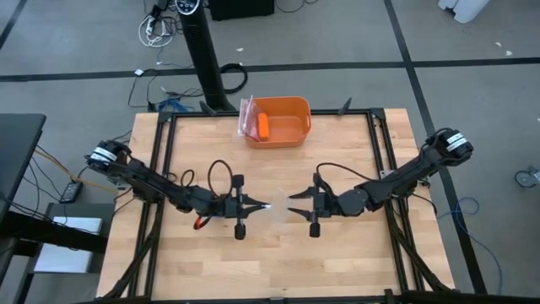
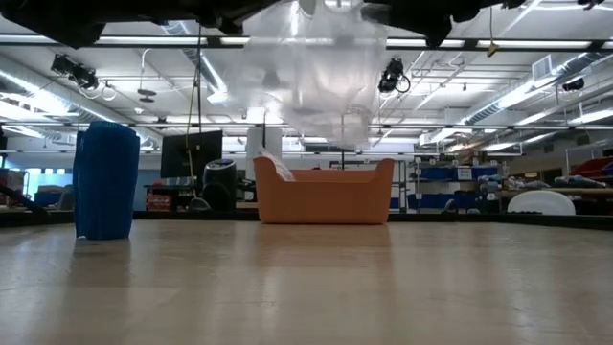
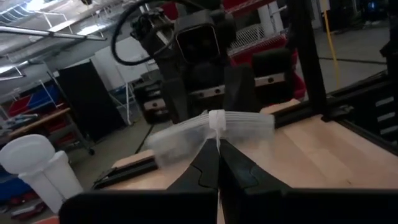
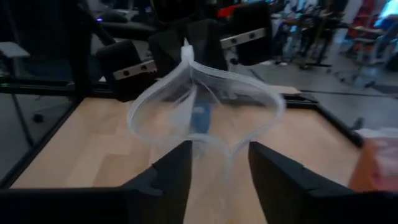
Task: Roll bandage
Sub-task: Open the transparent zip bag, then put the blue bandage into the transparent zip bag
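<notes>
We see the left gripper (image 1: pixel 263 206) closed on one edge of a clear plastic bag (image 4: pixel 205 112), holding it above the table (image 1: pixel 354 262). Facing it, the right gripper (image 1: pixel 291 207) has its fingers (image 4: pixel 171 171) spread apart, one on each side of the bag's near edge without pinching it. The bag mouth gapes open between the two grippers. The bandage (image 2: pixel 106 180), a compact blue roll, stands upright on the table, below the raised grippers. Beyond both grippers, an orange bin (image 1: pixel 278 121) sits at the far table edge.
</notes>
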Motion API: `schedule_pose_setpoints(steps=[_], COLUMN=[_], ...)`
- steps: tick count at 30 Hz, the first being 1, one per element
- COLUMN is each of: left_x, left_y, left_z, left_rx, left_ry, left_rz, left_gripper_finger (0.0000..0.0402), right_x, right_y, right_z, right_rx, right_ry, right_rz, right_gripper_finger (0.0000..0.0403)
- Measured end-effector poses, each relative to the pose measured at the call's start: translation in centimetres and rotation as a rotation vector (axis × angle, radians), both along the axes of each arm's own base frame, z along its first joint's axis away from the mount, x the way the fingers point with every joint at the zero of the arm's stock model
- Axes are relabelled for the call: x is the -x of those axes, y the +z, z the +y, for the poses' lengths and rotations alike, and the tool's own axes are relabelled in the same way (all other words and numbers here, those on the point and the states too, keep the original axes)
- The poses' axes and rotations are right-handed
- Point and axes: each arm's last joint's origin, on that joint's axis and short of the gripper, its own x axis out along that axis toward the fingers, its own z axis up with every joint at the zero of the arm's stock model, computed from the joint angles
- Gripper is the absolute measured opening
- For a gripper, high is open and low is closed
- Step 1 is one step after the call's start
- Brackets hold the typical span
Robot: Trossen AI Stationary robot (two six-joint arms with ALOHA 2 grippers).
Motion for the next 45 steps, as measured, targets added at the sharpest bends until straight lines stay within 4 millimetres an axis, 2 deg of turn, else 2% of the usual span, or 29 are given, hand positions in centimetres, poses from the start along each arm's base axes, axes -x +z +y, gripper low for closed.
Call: schedule_pose_setpoints(steps=[12, 17, 20, 25, 34, 38, 45], left_x=[5.3, 7.4, 8.4, 9.6, 11.0, 11.3, 11.7], left_y=[0.6, 1.2, 2.5, 3.7, 4.8, 5.0, 5.2], left_z=[1.9, 2.9, 3.4, 3.9, 5.0, 5.4, 5.5], left_rx=[0.053, 0.029, 0.011, -0.014, -0.007, -0.011, -0.012], left_ry=[0.027, 0.083, 0.103, 0.122, 0.171, 0.185, 0.193], left_rz=[-0.128, -0.184, -0.239, -0.269, -0.279, -0.273, -0.265], left_gripper_finger=[0.0001, 0.0001, 0.0001, 0.0001, 0.0001, 0.0001, 0.0001], right_x=[3.6, 3.6, 2.0, -2.3, -10.8, -14.6, -19.3], right_y=[2.3, 2.1, 0.3, -3.2, -9.9, -11.6, -13.9], right_z=[1.8, 2.1, 1.6, 0.6, -2.2, -3.1, -5.5], right_rx=[0.107, 0.072, 0.001, -0.073, -0.131, -0.162, -0.292], right_ry=[-0.122, -0.111, -0.038, 0.103, 0.140, 0.155, 0.225], right_rz=[-0.028, -0.028, -0.043, -0.112, -0.149, -0.156, -0.156], right_gripper_finger=[0.0256, 0.0274, 0.0278, 0.0285, 0.0295, 0.0294, 0.0297])
